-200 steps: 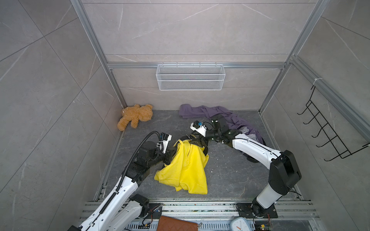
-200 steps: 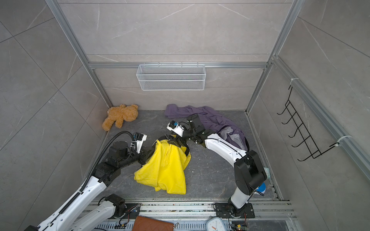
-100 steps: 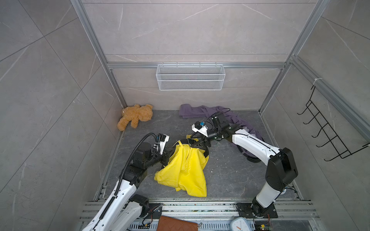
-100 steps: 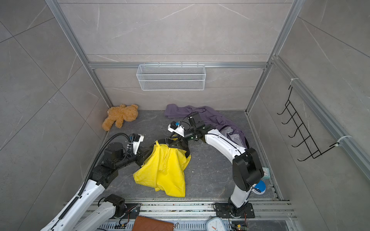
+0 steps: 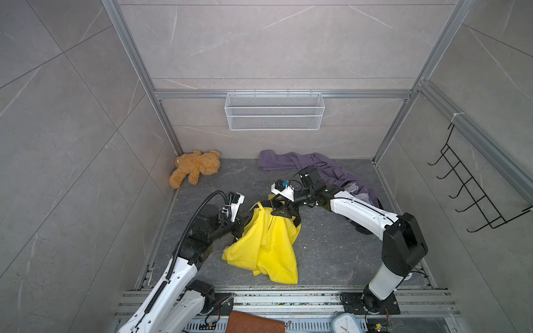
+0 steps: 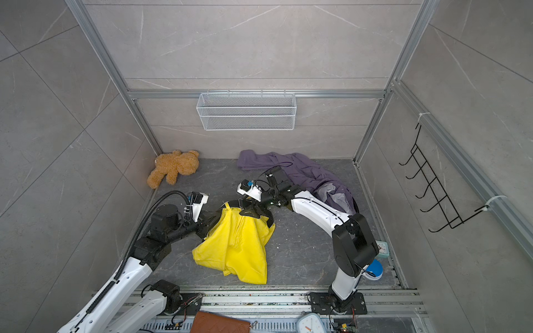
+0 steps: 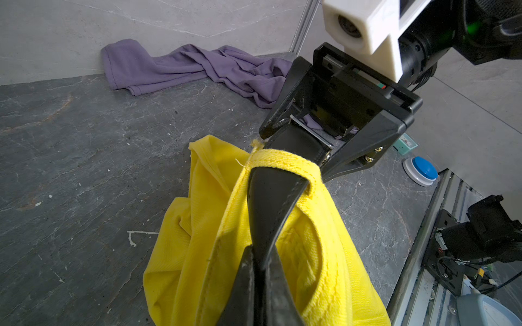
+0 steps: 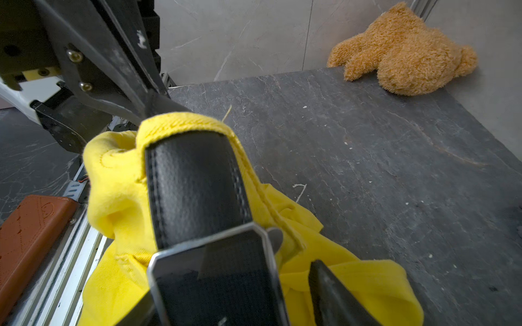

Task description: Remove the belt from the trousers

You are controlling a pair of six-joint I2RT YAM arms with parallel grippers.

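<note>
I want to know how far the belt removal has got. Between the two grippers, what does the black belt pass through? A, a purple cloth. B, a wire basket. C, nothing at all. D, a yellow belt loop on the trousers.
D: in the left wrist view the black belt runs under a yellow belt loop of the trousers, between the left gripper and the right gripper.

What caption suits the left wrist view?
Black belt threaded through one trousers loop, pinched by left gripper near the camera, right gripper open at the buckle end; purple cloth behind.
</note>
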